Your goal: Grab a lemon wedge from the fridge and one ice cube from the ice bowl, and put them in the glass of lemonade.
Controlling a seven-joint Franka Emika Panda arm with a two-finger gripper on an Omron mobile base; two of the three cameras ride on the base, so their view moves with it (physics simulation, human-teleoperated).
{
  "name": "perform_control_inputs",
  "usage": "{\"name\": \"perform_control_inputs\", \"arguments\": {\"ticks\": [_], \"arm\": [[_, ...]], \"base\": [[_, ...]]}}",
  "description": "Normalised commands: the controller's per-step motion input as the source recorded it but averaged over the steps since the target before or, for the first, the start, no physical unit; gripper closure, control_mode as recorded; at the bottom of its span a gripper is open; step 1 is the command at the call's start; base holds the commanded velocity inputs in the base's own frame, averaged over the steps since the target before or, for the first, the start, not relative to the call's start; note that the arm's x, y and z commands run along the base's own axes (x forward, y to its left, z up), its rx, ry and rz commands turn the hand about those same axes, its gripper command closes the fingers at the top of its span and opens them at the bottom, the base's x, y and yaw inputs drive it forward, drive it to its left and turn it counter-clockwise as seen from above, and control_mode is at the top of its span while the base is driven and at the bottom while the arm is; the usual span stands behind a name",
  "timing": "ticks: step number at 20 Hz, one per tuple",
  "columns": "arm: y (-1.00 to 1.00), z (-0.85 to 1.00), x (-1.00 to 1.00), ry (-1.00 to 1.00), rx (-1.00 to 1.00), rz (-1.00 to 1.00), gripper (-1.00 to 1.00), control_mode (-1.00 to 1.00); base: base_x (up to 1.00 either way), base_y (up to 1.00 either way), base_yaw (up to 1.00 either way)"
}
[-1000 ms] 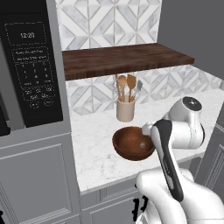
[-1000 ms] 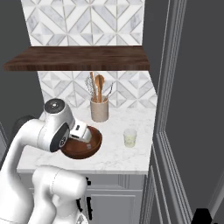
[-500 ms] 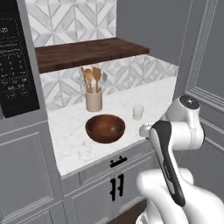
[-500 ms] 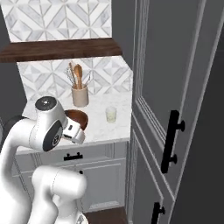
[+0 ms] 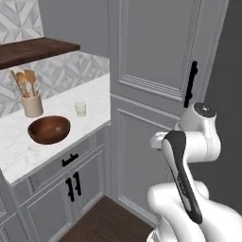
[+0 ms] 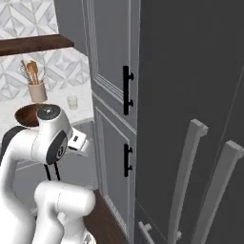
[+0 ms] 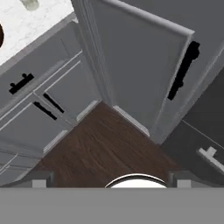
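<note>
The table (image 5: pixel 19 146) is white marble with soft grey veins. It runs along a wall of grey and white tiles with diamond shapes. A dark wooden shelf (image 5: pixel 33 51) hangs above it. Below are light grey cupboards (image 5: pixel 71 189) with small black handles. The floor (image 7: pixel 109 148) is dark brown wood planks.

On the table sits the ice bowl (image 5: pixel 49 129), round, wide and shallow, made of smooth brown wood. Just beside it, nearer the tall cupboard, stands the glass of lemonade (image 5: pixel 81 109), small and clear with pale yellow drink. Behind the bowl is a beige round pot (image 5: pixel 32 105) full of wooden spoons.

A tall grey cupboard (image 5: pixel 156 94) with a long black handle stands next to the table. Past it is the fridge (image 6: pixel 200 119), dark grey and flat, with long silver handles. Its doors are closed.

The pincer (image 7: pixel 109 179) is wide open, holds nothing, and looks down at the floor.
</note>
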Motion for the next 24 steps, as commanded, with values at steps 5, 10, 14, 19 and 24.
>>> {"name": "perform_control_inputs", "arguments": {"ticks": [5, 10, 14, 19, 24], "arm": [[0.0, 0.0, 0.0, 0.0, 0.0, 0.0, -1.0, 1.0], [0.0, 0.0, 0.0, 0.0, 0.0, 0.0, -1.0, 1.0], [0.0, 0.0, 0.0, 0.0, 0.0, 0.0, -1.0, 1.0], [0.0, 0.0, 0.0, 0.0, 0.0, 0.0, -1.0, 1.0], [0.0, 0.0, 0.0, 0.0, 0.0, 0.0, -1.0, 1.0]], "base": [[-0.77, 0.04, -0.74], [-0.61, 0.0, -0.73], [-0.04, 0.0, -0.83], [0.37, -0.09, -0.72], [0.35, -0.12, -0.17]]}}
